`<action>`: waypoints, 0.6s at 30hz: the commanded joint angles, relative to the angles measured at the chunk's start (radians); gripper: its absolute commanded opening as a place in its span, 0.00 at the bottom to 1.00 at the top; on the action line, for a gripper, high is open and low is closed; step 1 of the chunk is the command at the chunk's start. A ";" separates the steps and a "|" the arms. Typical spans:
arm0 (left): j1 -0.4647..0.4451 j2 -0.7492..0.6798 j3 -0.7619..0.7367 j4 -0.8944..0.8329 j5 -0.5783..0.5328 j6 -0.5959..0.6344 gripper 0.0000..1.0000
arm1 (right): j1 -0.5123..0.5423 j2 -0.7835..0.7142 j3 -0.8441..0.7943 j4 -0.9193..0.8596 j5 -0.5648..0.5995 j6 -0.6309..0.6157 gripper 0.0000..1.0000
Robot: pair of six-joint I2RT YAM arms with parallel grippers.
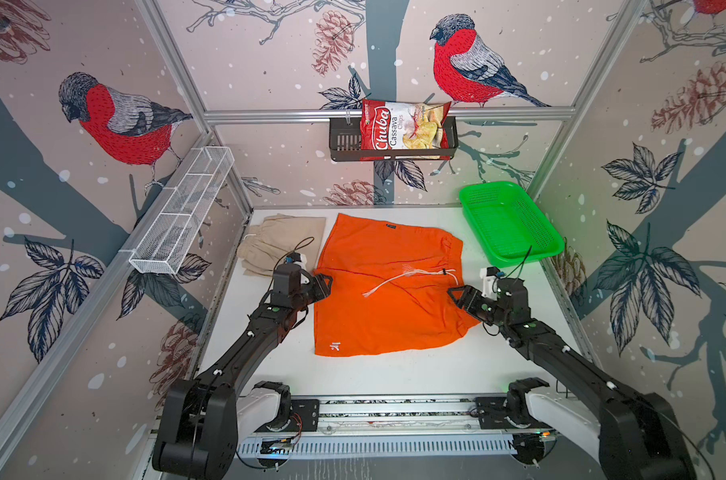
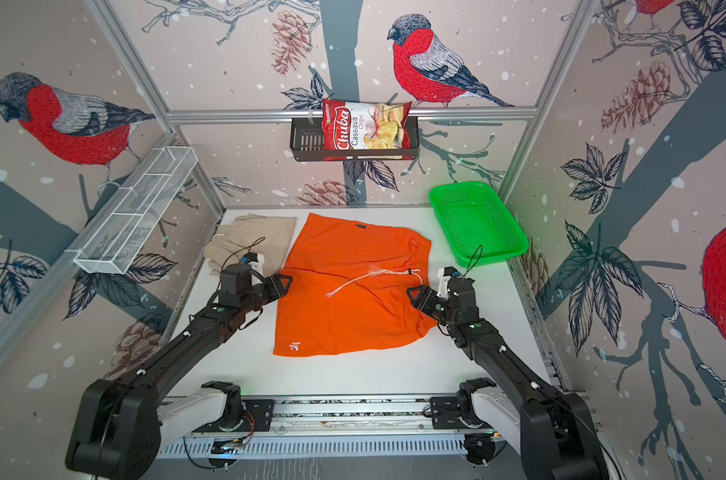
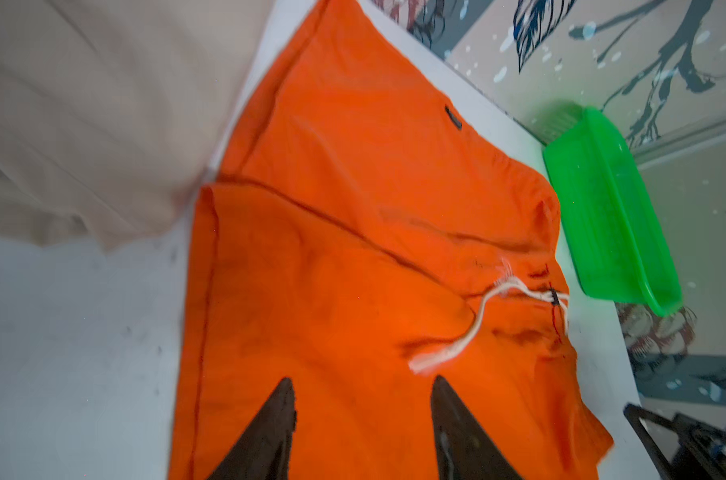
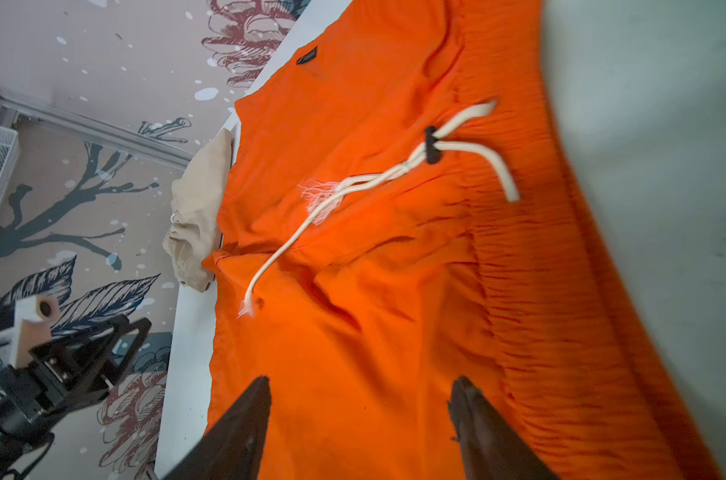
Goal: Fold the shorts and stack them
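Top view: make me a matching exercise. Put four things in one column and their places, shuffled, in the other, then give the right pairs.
Things
1. orange shorts
2. beige shorts
3. green basket
4. chips bag

Places
A. in the black shelf on the back wall
B. back right corner of the table
C. spread out at mid-table
D. back left corner of the table

Pairs: 1-C, 2-D, 3-B, 4-A
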 commanded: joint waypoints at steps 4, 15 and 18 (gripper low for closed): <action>-0.077 -0.023 -0.103 0.063 0.035 -0.109 0.52 | -0.171 -0.069 -0.100 -0.093 -0.150 -0.008 0.72; -0.087 0.021 -0.155 0.131 0.041 -0.120 0.52 | -0.206 -0.056 -0.115 -0.225 0.007 -0.002 0.73; -0.086 0.017 -0.158 0.132 0.040 -0.120 0.52 | -0.211 -0.099 -0.117 -0.227 0.039 0.037 0.74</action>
